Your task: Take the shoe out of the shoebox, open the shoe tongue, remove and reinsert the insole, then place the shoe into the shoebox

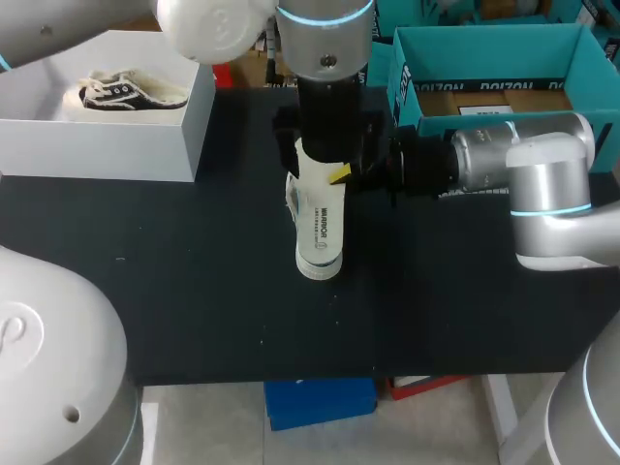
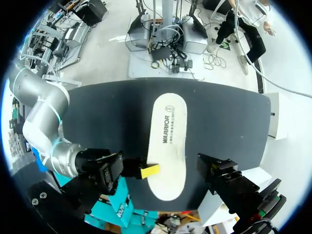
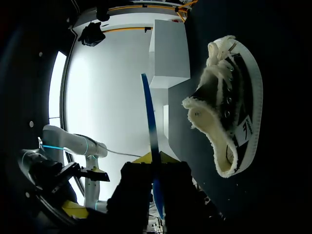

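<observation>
At mid-surface, under the left arm (image 1: 325,58): insole (image 1: 320,228) pinched by the right jaws, one yellow tip on each face, gripping one long edge near an end, rest of the length free. Cannot tell whether its far end touches the surface (image 1: 194,291). Left jaws beneath own wrist; spread wide open. Shoe (image 3: 229,107) out of the box, upright on the surface, just ahead of and below the right jaws, apart from the insole, fleece-lined opening turned toward it. White shoebox (image 1: 97,150) beyond, with a second shoe (image 1: 131,94) inside. Probable failure modes, as judgement only:

1. Shallow edge grip plus long overhang, so likely to pivot or slip out once the free end meets resistance.
2. Shoe unheld as far as visible, so likely to skid or roll on a push rather than accept the insole.
3. Fleece collar and tongue crowding the opening, so a fair chance of snagging the leading end and folding it.
4. Left wrist and right arm (image 1: 542,174) packed over the same spot, so tight clearance and contact risk on any sideways move.

Writing: dark print lengthwise on the insole's upper face with a small round mark at one end, a small printed tab on the shoe's sole wall, large lettering on the inner flap of the teal box (image 1: 489,44). Not transcribing any of it.
</observation>
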`<action>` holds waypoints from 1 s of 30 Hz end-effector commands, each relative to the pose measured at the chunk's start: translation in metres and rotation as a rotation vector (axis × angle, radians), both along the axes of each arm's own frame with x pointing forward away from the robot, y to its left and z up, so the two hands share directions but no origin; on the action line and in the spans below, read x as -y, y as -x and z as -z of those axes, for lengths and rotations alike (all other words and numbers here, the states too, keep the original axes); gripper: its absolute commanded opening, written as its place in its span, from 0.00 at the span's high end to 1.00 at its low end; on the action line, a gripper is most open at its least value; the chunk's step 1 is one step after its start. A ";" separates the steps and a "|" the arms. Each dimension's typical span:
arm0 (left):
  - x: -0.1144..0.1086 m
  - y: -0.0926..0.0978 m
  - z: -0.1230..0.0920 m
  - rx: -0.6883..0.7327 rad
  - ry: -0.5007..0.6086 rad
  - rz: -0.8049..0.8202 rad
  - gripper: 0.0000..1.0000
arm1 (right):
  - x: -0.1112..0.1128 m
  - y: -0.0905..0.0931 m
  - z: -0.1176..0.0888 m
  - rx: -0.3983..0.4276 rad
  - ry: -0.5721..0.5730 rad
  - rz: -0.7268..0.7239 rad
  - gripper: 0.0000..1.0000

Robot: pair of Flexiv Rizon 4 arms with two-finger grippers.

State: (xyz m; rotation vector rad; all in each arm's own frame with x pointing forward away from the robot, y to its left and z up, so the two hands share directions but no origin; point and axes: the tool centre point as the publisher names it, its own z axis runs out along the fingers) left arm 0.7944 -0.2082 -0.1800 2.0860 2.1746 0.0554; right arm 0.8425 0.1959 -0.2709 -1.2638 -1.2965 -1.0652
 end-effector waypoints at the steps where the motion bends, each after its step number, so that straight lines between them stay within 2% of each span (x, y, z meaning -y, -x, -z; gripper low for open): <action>1: -0.006 0.015 0.004 0.028 0.017 0.000 0.00 | -0.001 0.000 0.000 0.000 0.001 0.001 1.00; 17: -0.011 0.059 0.009 0.021 0.058 0.010 0.00 | -0.001 0.000 0.000 0.000 0.001 0.001 1.00; 23: -0.012 0.064 0.012 0.011 0.062 0.013 0.00 | -0.001 0.000 0.000 0.000 0.001 0.001 1.00; 30: -0.014 0.049 0.015 0.005 0.084 0.010 0.00 | -0.001 0.000 0.000 0.000 0.001 0.001 1.00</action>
